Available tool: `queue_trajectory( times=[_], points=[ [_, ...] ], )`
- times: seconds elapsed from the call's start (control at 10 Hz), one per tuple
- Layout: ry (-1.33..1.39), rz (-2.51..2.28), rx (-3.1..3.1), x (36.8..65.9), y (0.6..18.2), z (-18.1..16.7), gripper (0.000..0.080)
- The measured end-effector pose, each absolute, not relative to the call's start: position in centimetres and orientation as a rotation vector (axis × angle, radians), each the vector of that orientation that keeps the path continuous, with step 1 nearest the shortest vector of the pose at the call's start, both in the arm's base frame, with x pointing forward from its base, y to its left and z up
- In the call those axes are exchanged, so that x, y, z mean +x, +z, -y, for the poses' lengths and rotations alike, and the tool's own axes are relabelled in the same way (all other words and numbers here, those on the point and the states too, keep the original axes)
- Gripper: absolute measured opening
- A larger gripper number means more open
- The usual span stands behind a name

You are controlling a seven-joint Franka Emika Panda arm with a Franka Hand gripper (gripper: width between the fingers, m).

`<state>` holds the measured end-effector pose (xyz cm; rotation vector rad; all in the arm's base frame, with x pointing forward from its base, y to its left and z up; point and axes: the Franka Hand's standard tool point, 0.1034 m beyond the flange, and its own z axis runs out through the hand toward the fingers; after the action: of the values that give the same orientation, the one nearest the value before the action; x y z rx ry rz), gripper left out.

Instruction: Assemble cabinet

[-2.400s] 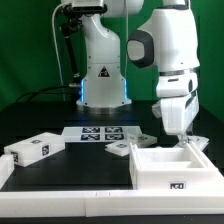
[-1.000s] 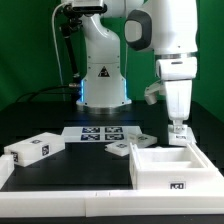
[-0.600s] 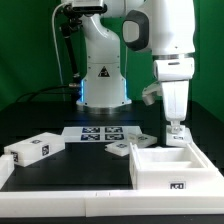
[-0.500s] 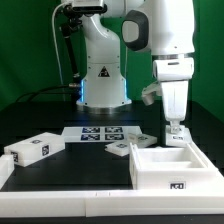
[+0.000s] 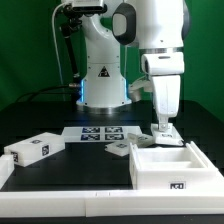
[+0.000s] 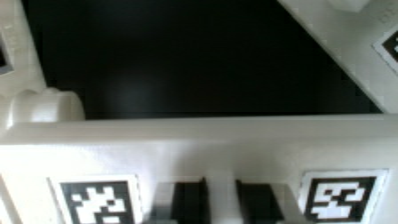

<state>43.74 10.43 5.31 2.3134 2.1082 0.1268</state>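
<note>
The cabinet's open white box [image 5: 170, 168] lies at the front on the exterior view's right, with a tag on its front wall. My gripper [image 5: 162, 133] hangs just over the box's back wall, near its middle. In the wrist view that wall [image 6: 196, 150] fills the lower part of the frame with two tags on it. My dark fingers [image 6: 185, 200] stand close together with only a thin gap, and a thin white piece shows between them. A white drawer block [image 5: 30, 150] lies at the front left. A small white panel [image 5: 120, 149] lies beside the box.
The marker board [image 5: 98, 134] lies in the middle behind the panel. Another small white piece [image 5: 145, 139] lies next to my gripper. The arm's base [image 5: 103, 75] stands at the back, with cables to its left.
My gripper has risen from the box's right rear corner and moved along the back wall toward the exterior view's left. The box and most of the loose parts have stayed put.
</note>
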Motion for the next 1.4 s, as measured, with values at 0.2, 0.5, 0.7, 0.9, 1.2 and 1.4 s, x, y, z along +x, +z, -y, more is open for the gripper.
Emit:
queue_trajectory(
  times=[0.2,0.5,0.7,0.9,1.2,1.4],
  points=[
    [0.128,-2.109,2.313,43.9,5.3,-10.5,0.0069],
    [0.115,-2.104,2.311,45.4,5.9,-10.6,0.0069],
    [0.096,-2.096,2.320,46.1,6.1,-10.2,0.0069],
    [0.106,-2.083,2.326,46.6,6.3,-10.4,0.0069],
    [0.114,-2.077,2.332,46.3,6.3,-10.9,0.0069],
    [0.112,-2.088,2.329,45.6,5.9,-10.9,0.0069]
  ],
)
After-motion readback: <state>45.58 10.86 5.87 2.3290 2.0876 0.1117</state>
